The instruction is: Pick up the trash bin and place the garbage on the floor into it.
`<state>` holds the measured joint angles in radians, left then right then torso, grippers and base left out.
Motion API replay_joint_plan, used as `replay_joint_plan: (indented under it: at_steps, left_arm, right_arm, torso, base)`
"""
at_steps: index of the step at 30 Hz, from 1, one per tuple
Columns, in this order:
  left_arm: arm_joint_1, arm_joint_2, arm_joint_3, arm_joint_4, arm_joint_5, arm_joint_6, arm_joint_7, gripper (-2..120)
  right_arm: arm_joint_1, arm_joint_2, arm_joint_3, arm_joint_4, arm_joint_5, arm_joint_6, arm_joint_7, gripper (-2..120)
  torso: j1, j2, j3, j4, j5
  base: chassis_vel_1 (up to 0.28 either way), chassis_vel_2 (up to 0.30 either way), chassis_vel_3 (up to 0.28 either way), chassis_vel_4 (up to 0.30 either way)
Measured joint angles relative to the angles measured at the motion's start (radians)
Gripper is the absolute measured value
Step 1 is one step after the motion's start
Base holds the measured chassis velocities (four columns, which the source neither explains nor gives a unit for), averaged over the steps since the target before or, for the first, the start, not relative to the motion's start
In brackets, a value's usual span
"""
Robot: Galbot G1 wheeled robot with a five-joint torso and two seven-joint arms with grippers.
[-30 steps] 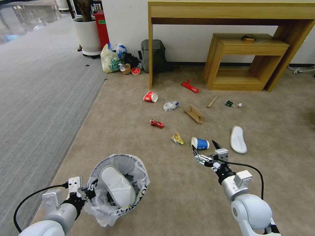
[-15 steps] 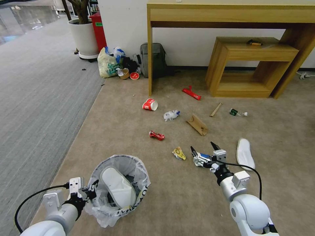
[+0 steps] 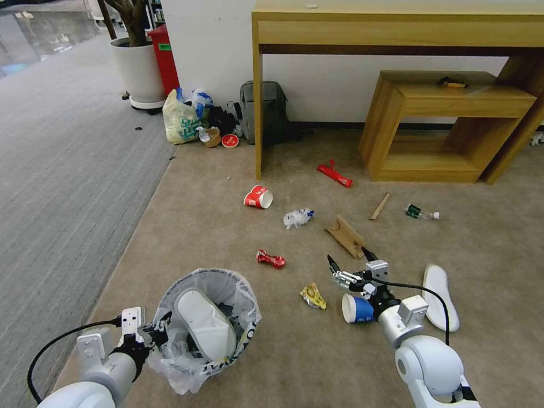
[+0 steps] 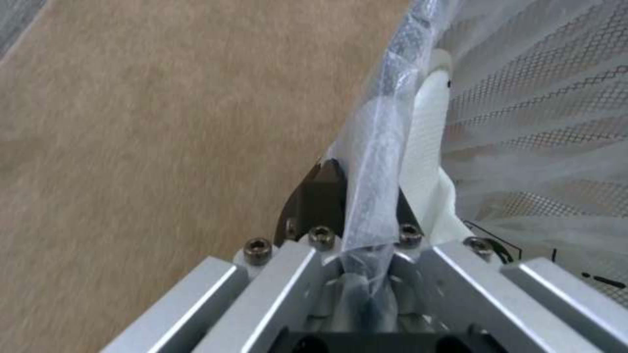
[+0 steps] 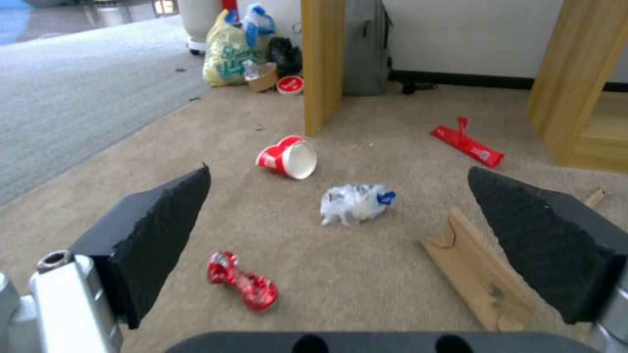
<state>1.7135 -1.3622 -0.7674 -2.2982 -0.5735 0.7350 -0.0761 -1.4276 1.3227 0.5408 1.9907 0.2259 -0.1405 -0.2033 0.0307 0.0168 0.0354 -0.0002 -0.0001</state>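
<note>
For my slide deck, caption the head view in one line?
Left gripper holds the trash bin by its rim; open right gripper hovers over floor litter.

The left gripper (image 3: 158,331) sits at the lower left of the head view, its fingers (image 4: 314,196) clamped together, arm bent in from the bottom corner. The right gripper (image 3: 350,264) reaches forward at lower right centre, pads (image 5: 157,230) spread wide apart, its wrist angled toward the upper left.

You're in an office or lobby-like interior: beige carpet (image 3: 238,238) beside grey ribbed carpet (image 3: 62,170), a plain white wall (image 3: 340,85), a light wooden desk (image 3: 396,25) over a low shelf unit (image 3: 453,130), a potted plant (image 3: 136,68), a red bin (image 3: 164,54)
</note>
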Motion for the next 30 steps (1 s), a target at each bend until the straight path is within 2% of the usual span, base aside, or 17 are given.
replay_joint_plan:
  at_steps: [8,13,17,23,30]
  left_arm:
    - [-0.001,-0.001,-0.005,0.003,0.001,0.0,0.004,0]
    - [0.0,-0.006,-0.005,0.007,0.001,-0.001,0.01,0]
    - [0.002,-0.007,-0.007,0.015,0.001,-0.008,0.014,0]
    - [0.002,-0.009,-0.007,0.018,0.003,-0.01,0.016,0]
    - [0.003,-0.01,-0.009,0.024,0.007,-0.014,0.02,0]
  right_arm:
    - [-0.008,-0.002,0.004,-0.015,-0.001,-0.014,-0.003,100]
    - [-0.026,-0.026,0.051,-0.061,0.002,-0.021,-0.05,100]
    - [-0.04,-0.039,0.075,-0.081,0.018,-0.044,-0.043,100]
    - [-0.058,-0.046,0.082,-0.107,0.022,-0.067,-0.026,100]
    - [-0.054,-0.084,0.081,-0.177,0.032,-0.093,-0.062,100]
  torso:
    - [0.0,0.0,0.0,0.0001,0.0001]
    - [0.0,0.0,0.0,0.0,0.0002]
    - [0.0,0.0,0.0,0.0,0.0001]
    - [0.0,0.0,0.0,0.0001,0.0001]
    - [0.0,0.0,0.0,0.0,-0.0002]
  base:
    - [-0.152,0.147,0.147,-0.145]
    - [0.0,0.0,0.0,0.0]
    - [0.0,0.0,0.0,0.0]
    - [0.0,0.0,0.0,0.0]
    - [0.0,0.0,0.0,0.0]
